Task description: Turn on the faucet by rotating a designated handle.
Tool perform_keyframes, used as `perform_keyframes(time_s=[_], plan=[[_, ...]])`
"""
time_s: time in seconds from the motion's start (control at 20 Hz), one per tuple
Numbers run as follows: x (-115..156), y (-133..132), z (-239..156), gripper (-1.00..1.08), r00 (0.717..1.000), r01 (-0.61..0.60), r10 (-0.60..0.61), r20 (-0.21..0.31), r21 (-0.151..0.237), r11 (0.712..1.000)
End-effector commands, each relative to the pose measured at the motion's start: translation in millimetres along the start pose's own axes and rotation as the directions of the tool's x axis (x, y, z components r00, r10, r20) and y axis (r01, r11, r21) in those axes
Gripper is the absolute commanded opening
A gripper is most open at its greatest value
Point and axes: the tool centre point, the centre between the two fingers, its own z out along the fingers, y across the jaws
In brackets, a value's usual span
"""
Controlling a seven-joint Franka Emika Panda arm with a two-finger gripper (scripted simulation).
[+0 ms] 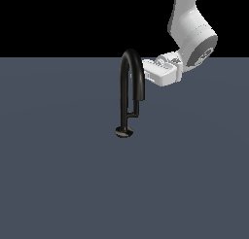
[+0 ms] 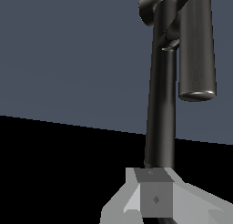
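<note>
The faucet (image 1: 131, 77) is a glossy black gooseneck tap standing upright on a small round base (image 1: 125, 132) on the grey floor. The handle (image 1: 133, 110), a short thin black lever, branches off the lower stem below the spout's end. My gripper (image 1: 146, 69) is level with the top of the arch, on the exterior view's right, with its tips right beside the thick tube and far above the handle. In the wrist view the fingertips (image 2: 154, 196) show as one closed block, holding nothing. The faucet's tube (image 2: 160, 104) runs away from them, and the handle (image 2: 170, 43) shows small at its far end.
The flat grey floor (image 1: 58, 184) spreads all around the faucet. My white arm (image 1: 192, 34) comes down from the upper part of the exterior view's right. Black background lies behind.
</note>
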Motion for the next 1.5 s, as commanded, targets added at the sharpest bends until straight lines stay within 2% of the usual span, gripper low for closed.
perform_keyframes(time_s=[0.0, 0.3, 0.6, 1.0, 1.45], plan=[[19, -2, 1, -1.00, 0.998, -0.041, 0.039, 0.051, 0.040, 0.998], [56, -5, 7, -1.00, 0.983, -0.125, 0.108, 0.149, 0.110, 0.986], [78, -5, 13, -1.00, 0.967, -0.177, 0.145, 0.208, 0.147, 0.973], [82, -5, 14, -1.00, 0.964, -0.187, 0.151, 0.219, 0.153, 0.970], [73, 11, 16, -1.00, 0.964, -0.187, 0.151, 0.219, 0.153, 0.970]])
